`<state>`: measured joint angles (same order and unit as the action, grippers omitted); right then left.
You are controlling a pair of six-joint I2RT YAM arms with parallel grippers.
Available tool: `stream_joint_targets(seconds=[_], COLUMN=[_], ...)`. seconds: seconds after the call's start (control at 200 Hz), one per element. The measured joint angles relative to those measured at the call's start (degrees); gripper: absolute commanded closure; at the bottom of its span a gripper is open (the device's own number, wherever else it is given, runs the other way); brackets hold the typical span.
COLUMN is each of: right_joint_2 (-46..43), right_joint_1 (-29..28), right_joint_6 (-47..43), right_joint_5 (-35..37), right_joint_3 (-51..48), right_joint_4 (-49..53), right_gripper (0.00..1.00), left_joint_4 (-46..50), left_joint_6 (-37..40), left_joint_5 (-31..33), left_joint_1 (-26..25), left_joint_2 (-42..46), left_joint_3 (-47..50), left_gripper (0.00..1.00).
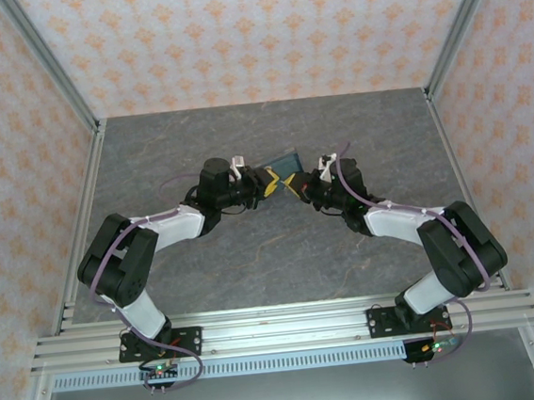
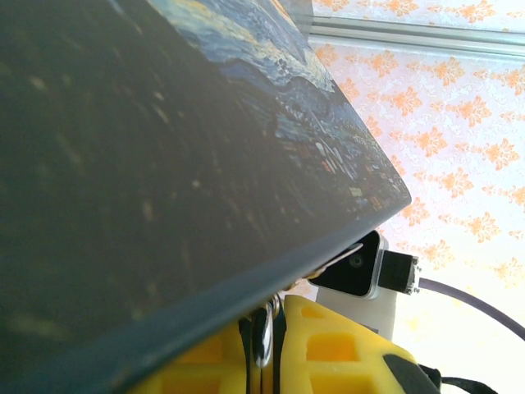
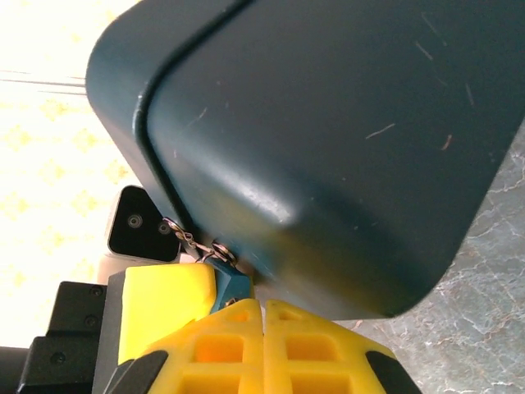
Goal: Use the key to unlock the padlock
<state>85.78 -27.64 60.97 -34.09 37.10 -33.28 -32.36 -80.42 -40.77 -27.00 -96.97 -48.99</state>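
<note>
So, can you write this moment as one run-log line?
left claw shut on padlock | right claw shut on key | tin held up between claws

Dark-blue tin at the middle of the grey table, between the left jaws and the right jaws.

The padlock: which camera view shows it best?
The right wrist view. The padlock is a close teal wedge with a ring and chain, under a corner of the tin, by the jaws of the right gripper. In top external it is too small to tell; in left wrist its teal body is hidden.
</note>
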Motion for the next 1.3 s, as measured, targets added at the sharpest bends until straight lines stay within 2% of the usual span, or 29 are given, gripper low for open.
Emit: stream_joint_targets(seconds=[0.245,0.916,1.301], right_joint_2=[0.1,2.3,0.7], right_joint_1=[0.2,0.4,-0.1], right_joint_6=[5.5,9.6,-0.1], right_joint_5=[-0.9,-2.6,-0.6], right_joint_3=[-1.4,-2.3,-0.2], right_joint_4=[-4.0,-10.3,-2.0], right_gripper=[1.0,1.0,1.0], left_joint_4=[0.0,-0.8,0.2], left_joint_6=[2.7,2.9,1.8], left_joint_5=[-1.0,-1.3,-1.4], left_joint_1=[0.3,0.8,0.8], left_joint_2=[0.9,0.9,0.9], left_joint_3=[0.0,0.0,0.0], left_gripper=[1.0,1.0,1.0])
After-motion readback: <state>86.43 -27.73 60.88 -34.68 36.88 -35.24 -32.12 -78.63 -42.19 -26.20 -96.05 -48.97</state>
